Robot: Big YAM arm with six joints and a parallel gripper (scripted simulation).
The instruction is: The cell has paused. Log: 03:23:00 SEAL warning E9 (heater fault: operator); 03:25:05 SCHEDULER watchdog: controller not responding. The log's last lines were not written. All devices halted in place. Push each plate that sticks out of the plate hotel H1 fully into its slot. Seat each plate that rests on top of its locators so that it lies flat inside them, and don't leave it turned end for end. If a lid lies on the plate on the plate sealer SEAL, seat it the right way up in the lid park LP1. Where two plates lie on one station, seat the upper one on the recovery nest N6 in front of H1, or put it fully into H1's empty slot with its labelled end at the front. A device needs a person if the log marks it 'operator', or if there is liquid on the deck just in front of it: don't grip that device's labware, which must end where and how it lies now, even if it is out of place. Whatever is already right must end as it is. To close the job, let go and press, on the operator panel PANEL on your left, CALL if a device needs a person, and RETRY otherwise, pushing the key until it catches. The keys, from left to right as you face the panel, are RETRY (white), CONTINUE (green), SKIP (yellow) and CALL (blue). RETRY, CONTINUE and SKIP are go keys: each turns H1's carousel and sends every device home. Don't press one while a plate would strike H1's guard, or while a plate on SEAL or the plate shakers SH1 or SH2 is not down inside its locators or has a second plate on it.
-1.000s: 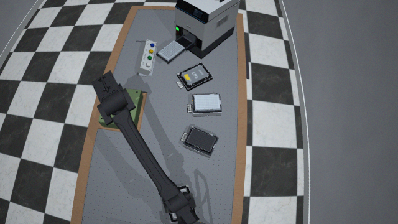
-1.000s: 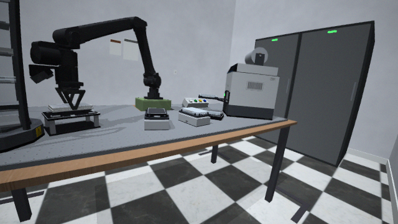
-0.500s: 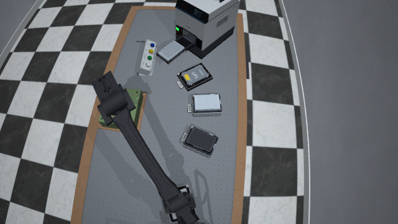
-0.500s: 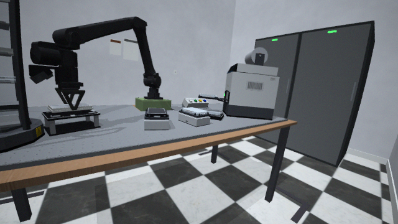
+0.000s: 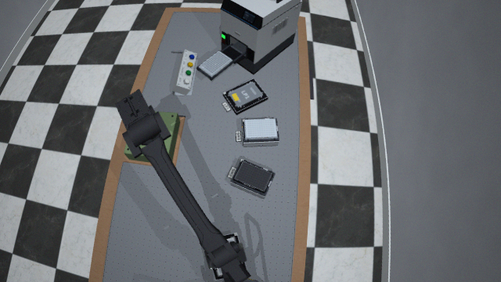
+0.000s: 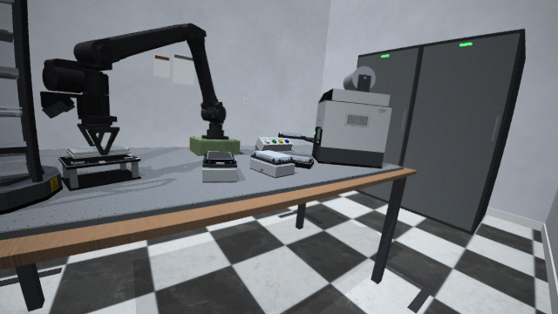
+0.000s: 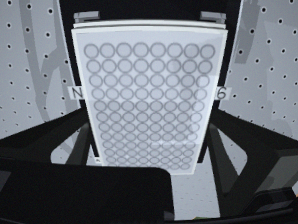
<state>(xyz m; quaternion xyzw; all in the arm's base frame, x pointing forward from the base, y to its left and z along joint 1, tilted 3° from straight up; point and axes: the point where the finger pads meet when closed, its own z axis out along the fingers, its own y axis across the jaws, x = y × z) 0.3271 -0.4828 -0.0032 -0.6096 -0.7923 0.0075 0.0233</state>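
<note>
My gripper points down at the recovery nest N6, its fingers against the long sides of a pale round-welled plate. It looks shut on this plate, which lies level on or just over the nest; a small gap cannot be ruled out. A dark plate and a pale plate stand on two stations. The lid park LP1 shows its printed label and no lid. A pale plate is on the sealer's extended tray; a lid cannot be made out.
The hotel H1 rises beside N6, only partly in view. The sealer SEAL stands at the far end. The panel PANEL, with white, green, yellow and blue keys, stands between the green arm base and the sealer.
</note>
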